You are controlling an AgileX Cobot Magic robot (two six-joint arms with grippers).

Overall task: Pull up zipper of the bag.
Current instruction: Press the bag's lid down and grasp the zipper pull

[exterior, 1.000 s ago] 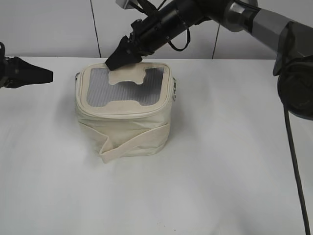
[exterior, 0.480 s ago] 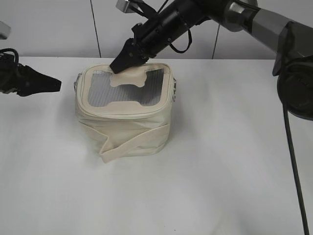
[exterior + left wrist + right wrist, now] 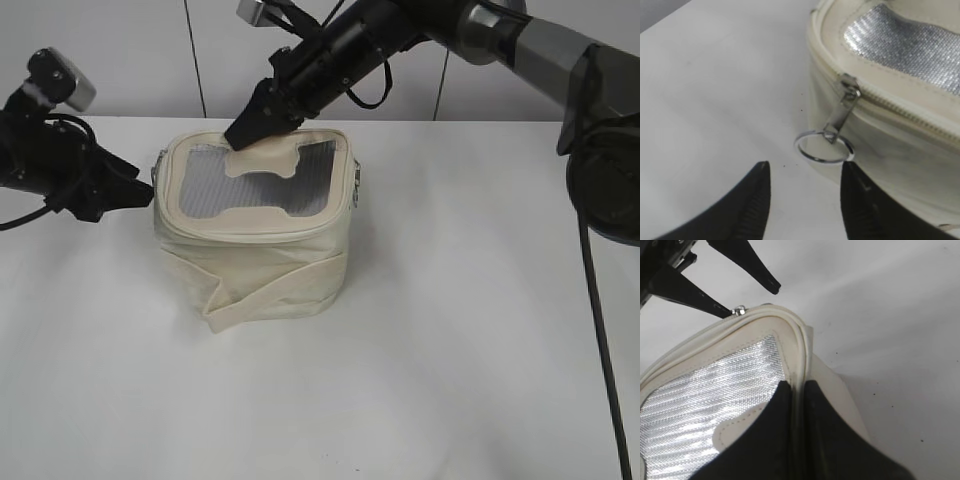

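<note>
Resting on the white worktop (image 3: pixel 420 330), the bag (image 3: pixel 255 240) was seen between the two arms. The left fingers (image 3: pixel 805 200) were held apart with nothing between them, just short of the zipper (image 3: pixel 890 107) at the bag's left corner. A silver slider (image 3: pixel 847 95) sat on that track, and its ring pull (image 3: pixel 823 146) hung down just ahead of the gap between the fingers, not yet touched. The right fingers (image 3: pixel 799 390) were pressed nearly together over the lid's far rim, with the cream edge (image 3: pixel 796 360) of the lid caught in the narrow slit between them. The grey mesh panel (image 3: pixel 715 390) lay to one side of these fingers and the bare worktop to the other. In the right wrist view the left fingers were seen beyond the lid's far corner.
</note>
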